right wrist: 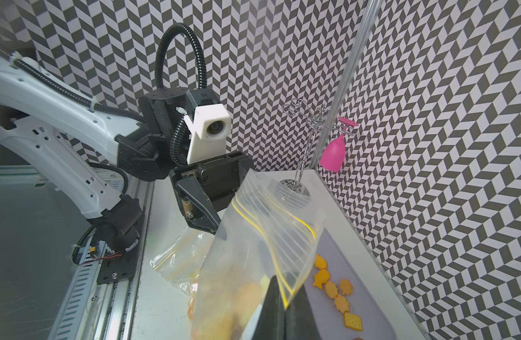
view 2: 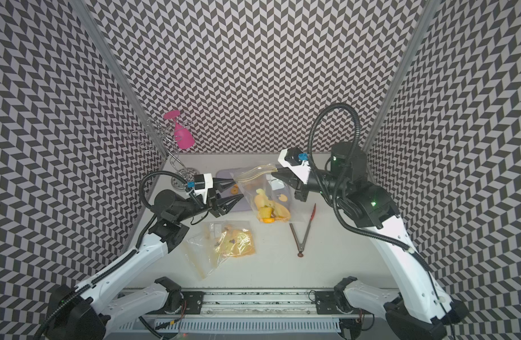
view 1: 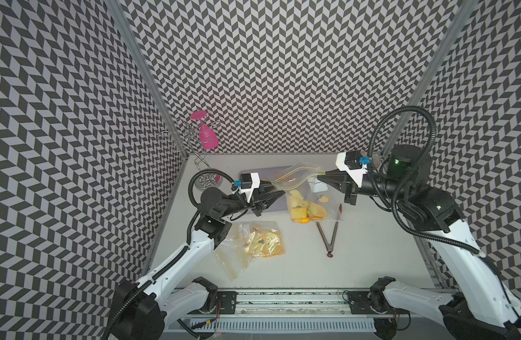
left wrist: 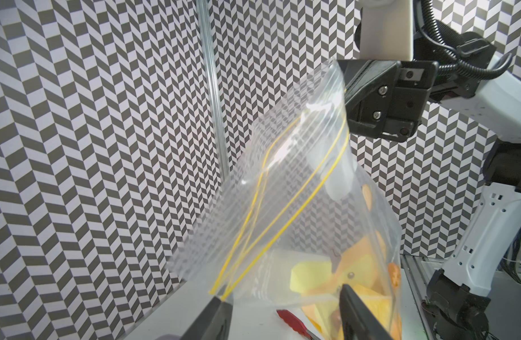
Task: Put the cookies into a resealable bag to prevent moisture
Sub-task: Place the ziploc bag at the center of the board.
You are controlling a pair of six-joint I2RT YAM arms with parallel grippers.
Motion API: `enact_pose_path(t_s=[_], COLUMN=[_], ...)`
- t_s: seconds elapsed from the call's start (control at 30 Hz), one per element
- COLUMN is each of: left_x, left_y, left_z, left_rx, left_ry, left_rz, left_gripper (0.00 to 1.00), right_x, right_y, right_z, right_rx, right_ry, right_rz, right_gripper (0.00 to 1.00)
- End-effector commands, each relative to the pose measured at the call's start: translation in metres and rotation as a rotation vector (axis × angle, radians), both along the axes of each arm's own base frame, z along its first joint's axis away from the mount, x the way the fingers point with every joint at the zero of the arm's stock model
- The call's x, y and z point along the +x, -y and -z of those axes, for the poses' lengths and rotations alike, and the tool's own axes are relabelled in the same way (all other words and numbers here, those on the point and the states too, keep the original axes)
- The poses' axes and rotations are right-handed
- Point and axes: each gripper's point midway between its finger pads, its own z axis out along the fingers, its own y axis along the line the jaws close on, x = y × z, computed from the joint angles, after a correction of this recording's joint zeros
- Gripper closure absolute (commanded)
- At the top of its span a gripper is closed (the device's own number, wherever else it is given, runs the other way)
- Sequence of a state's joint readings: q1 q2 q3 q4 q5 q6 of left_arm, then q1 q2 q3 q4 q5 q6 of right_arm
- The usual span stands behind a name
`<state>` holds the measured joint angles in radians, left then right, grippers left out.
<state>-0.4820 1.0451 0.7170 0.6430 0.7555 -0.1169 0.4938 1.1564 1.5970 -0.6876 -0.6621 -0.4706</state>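
currently the right claw (right wrist: 286,297) is clamped on one top corner of the resealable bag (right wrist: 253,235), its fingers pressed together over the yellow zip line. the bag hangs down from that pinch with its mouth gaping.

across the mouth, the left claw (left wrist: 283,294) stands with its fingers apart. the bag's other zip corner lies right at one finger (left wrist: 206,318), though i cannot tell whether it touches. in the left wrist view the bag's lower part shows between the two fingers. in both top views the claws face each other, with the bag stretched between their tips.

the cookies (right wrist: 331,288) are outside the bag. they lie in a loose row on a lavender tray (right wrist: 368,294), just beside and below the left claw's fingers and under the bag's mouth. yellow and orange pieces (view 1: 300,213) sit in the bag's bottom, well below the pinch; what they are i cannot tell.

a pair of tongs (view 1: 330,235) with red tips lies on the table, nearer the robot's base than the right claw. a second bag (view 1: 253,244) with yellow contents lies flat beside the left claw's forearm. beyond the left claw, a wire rack (view 1: 206,181) holds a pink glass (view 1: 207,137) upside down.
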Motion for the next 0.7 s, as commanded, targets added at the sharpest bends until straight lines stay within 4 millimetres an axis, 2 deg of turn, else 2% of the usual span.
enact_pose_path(t_s=[0.0,0.17,0.27,0.4,0.67], left_x=[-0.009,-0.005,-0.007,-0.009,-0.025], left_y=[0.001,0.004,0.005,0.006,0.006], left_z=[-0.017,-0.016,-0.021,-0.03,-0.028], left_rx=[-0.024,-0.016,-0.023,-0.033,-0.023], left_ry=[0.052,0.047,0.062,0.082,0.116], left_rz=[0.028,0.037,0.053,0.066,0.125], left_gripper=[0.41,0.42,0.49,0.51,0.7], right_x=[-0.016,-0.024,-0.023,-0.02,-0.014], right_y=[0.003,0.003,0.002,0.0,0.004], right_z=[-0.029,-0.034,-0.029,-0.023,-0.022], right_rx=[0.06,0.073,0.062,0.056,0.062], right_ry=[0.094,0.099,0.087,0.074,0.083], right_rz=[-0.037,-0.064,-0.07,-0.072,-0.023], right_gripper=[1.0,1.0,1.0,1.0,1.0])
